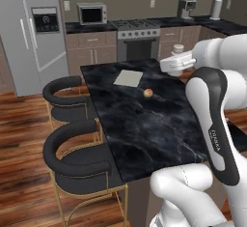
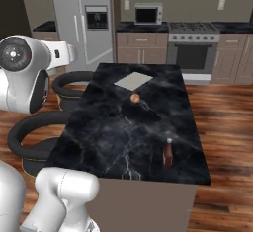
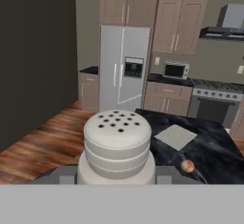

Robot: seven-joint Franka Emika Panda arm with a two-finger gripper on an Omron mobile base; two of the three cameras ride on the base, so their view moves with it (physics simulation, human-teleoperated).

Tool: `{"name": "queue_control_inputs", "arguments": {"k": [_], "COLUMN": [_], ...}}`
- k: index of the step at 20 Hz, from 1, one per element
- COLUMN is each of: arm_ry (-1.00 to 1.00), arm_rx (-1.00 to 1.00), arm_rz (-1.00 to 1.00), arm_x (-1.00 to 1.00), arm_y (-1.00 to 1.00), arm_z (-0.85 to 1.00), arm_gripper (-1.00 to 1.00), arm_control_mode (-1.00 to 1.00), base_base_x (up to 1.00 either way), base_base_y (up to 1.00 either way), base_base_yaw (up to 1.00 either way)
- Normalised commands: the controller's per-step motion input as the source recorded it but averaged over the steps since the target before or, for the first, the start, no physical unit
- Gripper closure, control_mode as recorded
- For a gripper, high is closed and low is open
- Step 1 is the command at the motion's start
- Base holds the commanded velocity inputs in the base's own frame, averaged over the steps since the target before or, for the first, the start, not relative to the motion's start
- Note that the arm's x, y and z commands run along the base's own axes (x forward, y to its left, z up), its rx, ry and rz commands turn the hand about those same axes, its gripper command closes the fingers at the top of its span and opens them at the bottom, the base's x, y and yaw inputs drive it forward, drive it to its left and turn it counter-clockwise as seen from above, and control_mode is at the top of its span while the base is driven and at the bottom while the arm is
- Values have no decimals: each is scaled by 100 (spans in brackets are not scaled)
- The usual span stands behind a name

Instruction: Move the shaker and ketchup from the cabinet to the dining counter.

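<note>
My gripper (image 1: 177, 55) is shut on the shaker (image 1: 178, 49), a small pale beige cylinder. In the left base view it is held in the air short of the dining counter (image 1: 144, 124), in line with its far right part. Close up in the hand view, the shaker (image 3: 117, 144) has a perforated round cap and stands upright between my fingers. The ketchup (image 2: 168, 154), a dark reddish bottle, stands upright on the dining counter (image 2: 123, 137) near its front right corner. Behind the counter, a brown wall cabinet (image 3: 178, 23) has its doors shut.
A pale grey square mat (image 1: 128, 78) and a small orange fruit (image 1: 148, 92) lie on the far half of the counter. Two black stools (image 1: 72, 148) stand along its left side. The fridge (image 2: 81, 19), microwave (image 2: 148, 14) and stove (image 2: 192, 48) line the back wall.
</note>
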Motion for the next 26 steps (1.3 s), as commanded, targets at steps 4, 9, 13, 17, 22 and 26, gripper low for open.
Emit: {"name": "queue_control_inputs", "arguments": {"k": [4, 9, 13, 17, 22, 26], "arm_ry": [0, 0, 0, 0, 4, 13], "arm_rx": [0, 0, 0, 0, 0, -2], "arm_rz": [0, 0, 0, 0, 0, -2], "arm_x": [0, 0, 0, 0, 3, 59], "arm_y": [0, 0, 0, 0, 0, 25], "arm_z": [0, 0, 0, 0, -5, -46], "arm_gripper": [100, 100, 100, 100, 100, 100], "arm_control_mode": [100, 100, 100, 100, -100, -100], "base_base_x": [43, 4, 0, 0, 0, 0], "base_base_y": [34, 1, 0, 0, 0, 0], "base_base_yaw": [0, 0, 0, 0, 0, 0]}}
